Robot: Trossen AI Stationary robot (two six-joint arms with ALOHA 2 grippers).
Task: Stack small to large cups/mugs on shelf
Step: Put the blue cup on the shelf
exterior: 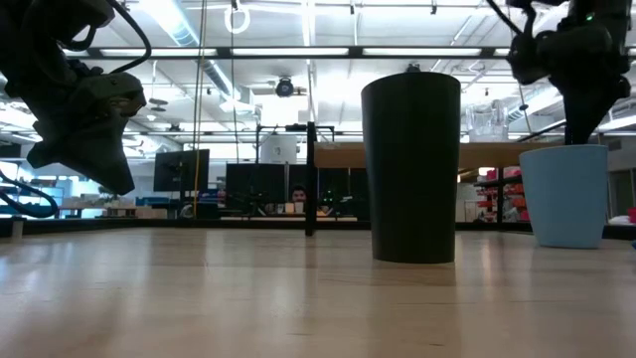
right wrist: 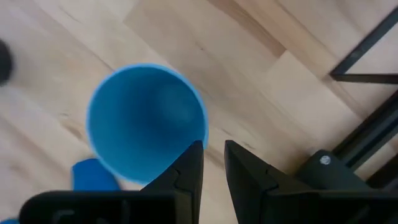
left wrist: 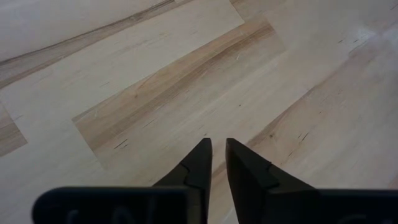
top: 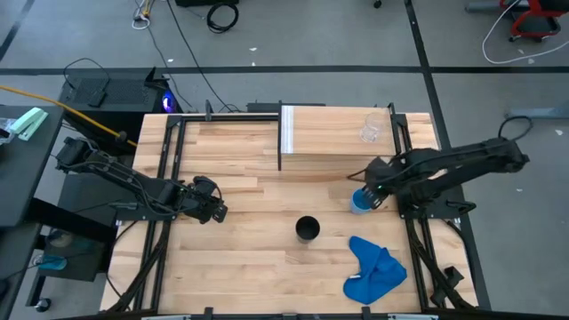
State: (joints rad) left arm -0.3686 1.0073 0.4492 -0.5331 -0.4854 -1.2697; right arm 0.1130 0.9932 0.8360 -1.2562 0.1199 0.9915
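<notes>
The light-blue cup (top: 359,203) stands upright on the tabletop in front of the shelf, and also shows in the low view (exterior: 564,194) and the right wrist view (right wrist: 146,118). My right gripper (right wrist: 213,152) is part open, its tips just above the cup's rim on the shelf side (top: 369,188). The black cup (top: 307,228) stands upright mid-table. The clear cup (top: 372,127) stands on the shelf (top: 333,142), which has a white end panel (top: 287,129). My left gripper (top: 213,206) hovers part open over bare wood (left wrist: 217,155) at the table's left. My right gripper points down beside the light-blue cup's rim (right wrist: 200,127). One fingertip (right wrist: 194,152) overlaps the rim's edge in the wrist view. No wall lies between the fingers. Whether the fingertip touches the rim, I cannot tell.
A crumpled blue cloth (top: 373,271) lies near the table's near right corner. Black frame rails (top: 404,151) run along both table sides. Bare wood lies between the left gripper and the black cup. A person shows far behind the table (exterior: 298,197).
</notes>
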